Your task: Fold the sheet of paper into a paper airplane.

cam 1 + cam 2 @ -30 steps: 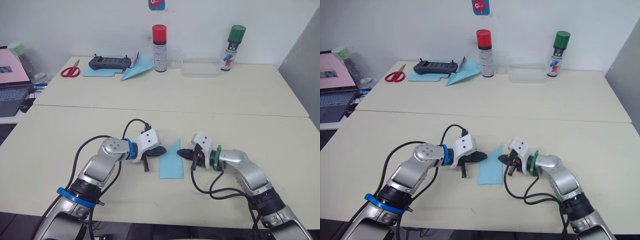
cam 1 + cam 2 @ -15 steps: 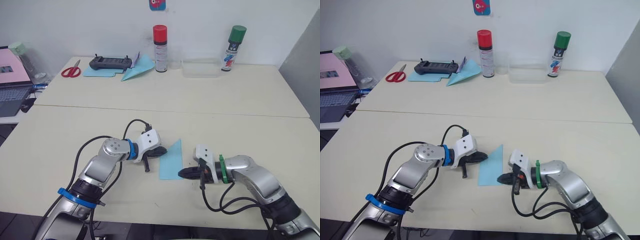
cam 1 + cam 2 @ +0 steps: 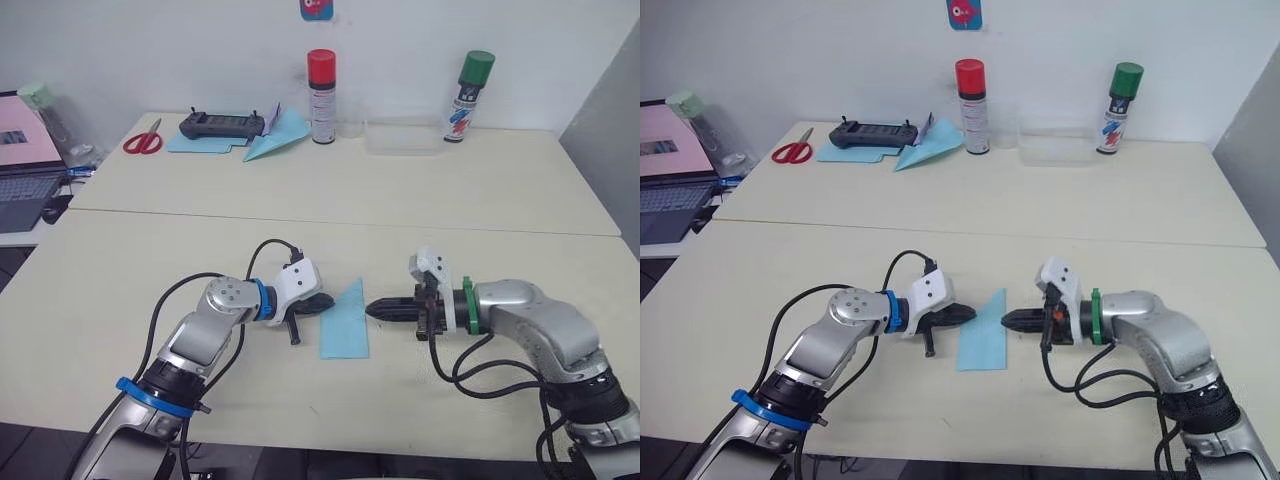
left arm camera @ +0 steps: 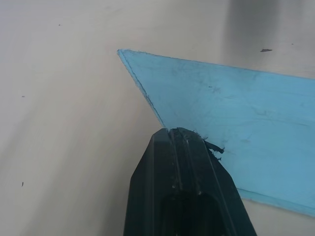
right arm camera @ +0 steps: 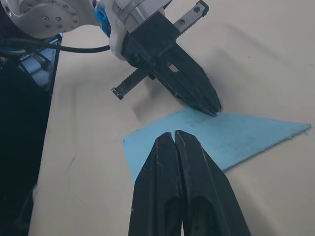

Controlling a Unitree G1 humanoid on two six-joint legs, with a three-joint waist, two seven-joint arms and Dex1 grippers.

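The sheet of paper (image 3: pixel 343 322) lies flat on the near table, folded into a narrow light-blue strip with a slanted, pointed far end. My left gripper (image 3: pixel 330 302) is shut, and its tip rests on the paper's left edge (image 4: pixel 206 105). My right gripper (image 3: pixel 371 310) is also shut, level with the table, its tip just off the paper's right edge and pointing at the left one. In the right wrist view its shut fingers (image 5: pixel 173 140) face the paper (image 5: pixel 231 137) and the left gripper (image 5: pixel 212 108).
On the far table stand a red-capped spray can (image 3: pixel 320 82), a green-capped can (image 3: pixel 466 82) and a clear box (image 3: pixel 402 135). Red scissors (image 3: pixel 141 142), a black controller (image 3: pixel 220 125) and a light-blue dart plane (image 3: pixel 275 140) lie at the back left. A laptop (image 3: pixel 25 175) sits far left.
My right gripper rose and shifted a little, staying by the paper's right edge. The left gripper and the paper stayed put.
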